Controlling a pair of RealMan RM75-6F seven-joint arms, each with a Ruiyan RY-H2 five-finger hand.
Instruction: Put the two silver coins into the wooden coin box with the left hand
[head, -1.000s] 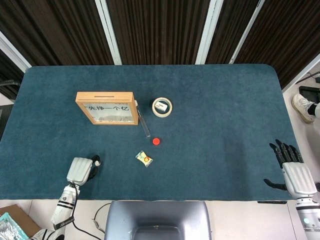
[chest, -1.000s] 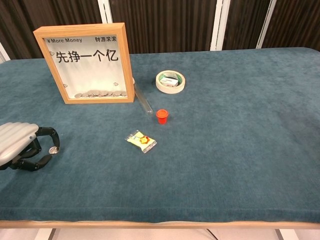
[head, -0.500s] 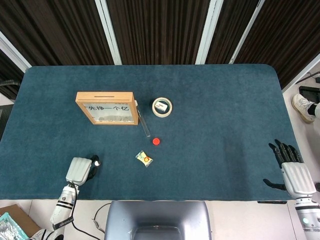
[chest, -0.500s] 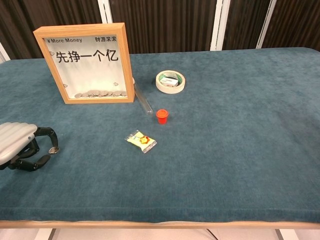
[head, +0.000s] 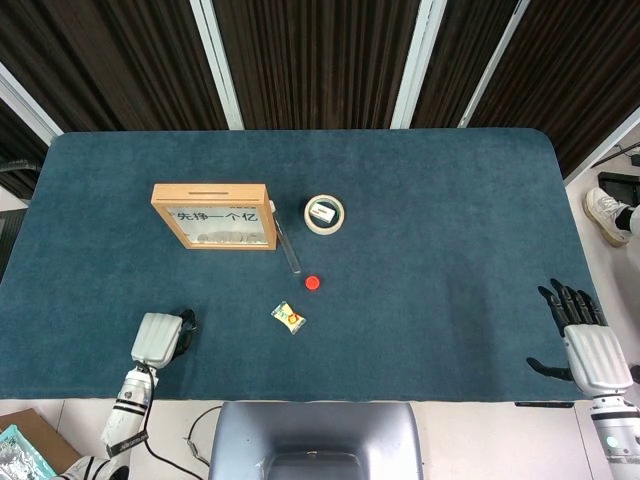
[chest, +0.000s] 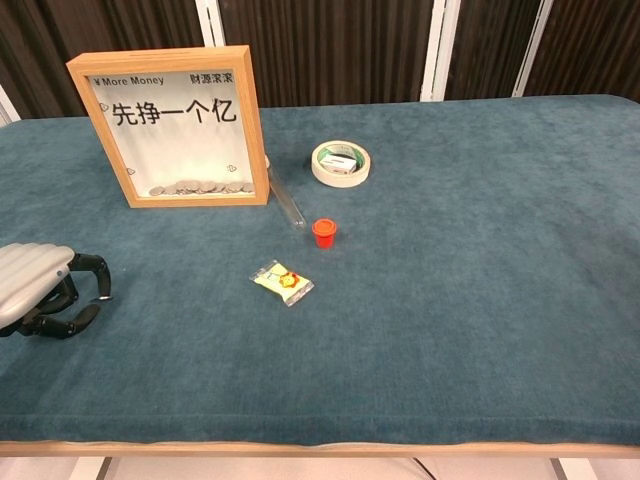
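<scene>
The wooden coin box (head: 213, 215) (chest: 170, 125) stands upright at the back left, with several silver coins (chest: 195, 186) piled behind its glass. My left hand (head: 160, 339) (chest: 45, 290) lies low at the table's front left edge, well in front of the box, its fingers curled in. The silver coin that showed at its fingertips a moment ago still shows there as a thin glint, and no loose coin lies on the cloth. My right hand (head: 588, 345) is held above the front right edge with its fingers spread and nothing in it; only the head view shows it.
A tape roll (head: 324, 214) (chest: 341, 163) with a small box inside sits right of the coin box. A clear tube (head: 288, 246) (chest: 285, 200), a red cap (head: 313, 283) (chest: 323, 231) and a yellow sweet packet (head: 289, 318) (chest: 282, 282) lie mid-table on the blue cloth.
My left hand has drawn slightly back toward the front left edge, and the coin glinting at its fingertips now shows only edge-on. The right hand has stayed still.
</scene>
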